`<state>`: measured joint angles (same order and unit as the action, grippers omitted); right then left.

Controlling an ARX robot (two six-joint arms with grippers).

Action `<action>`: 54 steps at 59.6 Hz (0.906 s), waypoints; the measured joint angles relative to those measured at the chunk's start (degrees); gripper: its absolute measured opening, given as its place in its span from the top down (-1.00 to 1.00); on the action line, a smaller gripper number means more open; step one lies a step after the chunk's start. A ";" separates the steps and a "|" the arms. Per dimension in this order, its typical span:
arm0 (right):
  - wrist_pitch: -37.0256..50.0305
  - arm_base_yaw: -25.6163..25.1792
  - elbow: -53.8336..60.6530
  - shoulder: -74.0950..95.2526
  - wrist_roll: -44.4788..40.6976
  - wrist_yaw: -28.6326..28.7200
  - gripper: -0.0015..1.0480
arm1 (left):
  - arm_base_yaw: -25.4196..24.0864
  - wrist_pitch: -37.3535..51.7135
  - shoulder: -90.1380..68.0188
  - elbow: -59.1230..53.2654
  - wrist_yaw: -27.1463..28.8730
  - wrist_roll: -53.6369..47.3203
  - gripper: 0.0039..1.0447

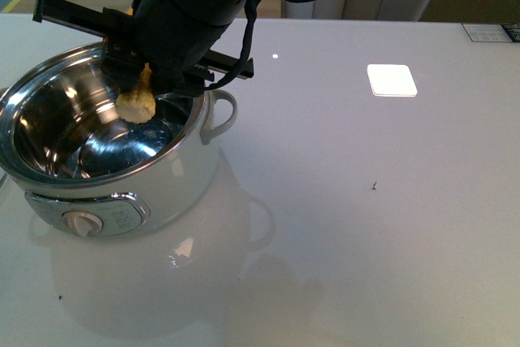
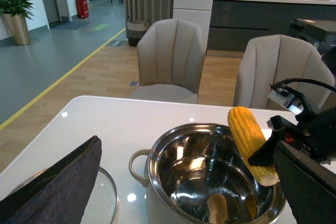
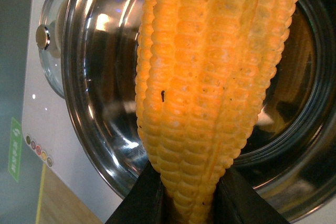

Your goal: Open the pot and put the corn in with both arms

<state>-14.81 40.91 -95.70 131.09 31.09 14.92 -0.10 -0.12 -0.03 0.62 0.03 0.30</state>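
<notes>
One husked yellow-orange corn cob (image 3: 199,93) hangs over the open round white electric pot (image 1: 183,172) on the glossy white counter (image 1: 366,225), clamped in the right pincer (image 3: 188,184). I cannot tell the left pincer's (image 2: 60,184) state.

**Bright indoor light, glossy glare, one soft close-up**

Front view: strong overhead light, sharp picture. The white table (image 1: 349,233) shines; a square glare patch (image 1: 392,80) sits at two o'clock. A pale mirror image of the pot (image 1: 191,172) spreads below it at seven o'clock. The steel inside flashes white and blue. The right arm (image 1: 195,6) at twelve o'clock is almost featureless black.

Left wrist view: soft daylight, distant room (image 2: 79,35) crisp. Small glints dot the table. On the left pincer (image 2: 186,145), the near finger (image 2: 58,182) is blurred.

Right wrist view: the corn (image 3: 199,93) fills the frame, saturated orange, slightly soft. Bright streaks line the pot rim. The right pincer (image 3: 189,187) is a black silhouette.
</notes>
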 joint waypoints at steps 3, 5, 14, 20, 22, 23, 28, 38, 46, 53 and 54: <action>-0.33 0.37 -0.70 0.52 0.26 0.13 0.73 | 0.00 0.00 0.00 0.00 0.00 0.00 -0.87; -0.52 0.59 -1.03 0.81 0.39 0.13 0.73 | 0.00 0.00 0.00 0.00 -0.02 0.00 -0.87; -2.27 1.20 -2.38 2.34 0.37 -0.35 0.68 | 0.00 0.00 0.00 0.00 0.00 0.00 -0.87; -2.62 1.25 -2.47 2.97 0.42 -0.39 0.34 | 0.00 0.00 0.00 0.00 0.00 0.00 -0.87; -2.60 1.22 -2.47 3.04 0.42 -0.46 0.23 | 0.00 0.00 0.00 0.00 0.00 0.00 -0.87; -2.60 1.22 -2.47 3.04 0.42 -0.46 0.20 | 0.00 0.00 0.00 0.00 0.00 0.00 -0.87; -2.43 1.14 -2.40 3.04 0.42 -0.66 -0.07 | 0.00 0.00 0.00 0.00 -0.02 0.00 -0.87; 0.63 -0.07 2.19 0.90 0.87 0.20 -0.69 | 0.00 0.00 0.00 0.00 0.00 0.00 -0.87; 4.02 -2.38 7.80 -4.44 1.46 0.61 -0.82 | 0.00 0.00 0.00 0.00 0.00 0.00 -0.87; 9.53 -6.49 15.43 -12.13 2.86 -0.33 -0.83 | 0.00 0.00 0.00 0.00 0.00 0.00 -0.87; 10.40 -7.30 16.83 -13.60 2.91 -0.48 -0.83 | 0.00 0.00 0.00 0.00 0.00 0.00 -0.87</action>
<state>-4.40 33.61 -78.87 117.49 34.00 14.44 -0.10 -0.12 -0.03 0.62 0.03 0.30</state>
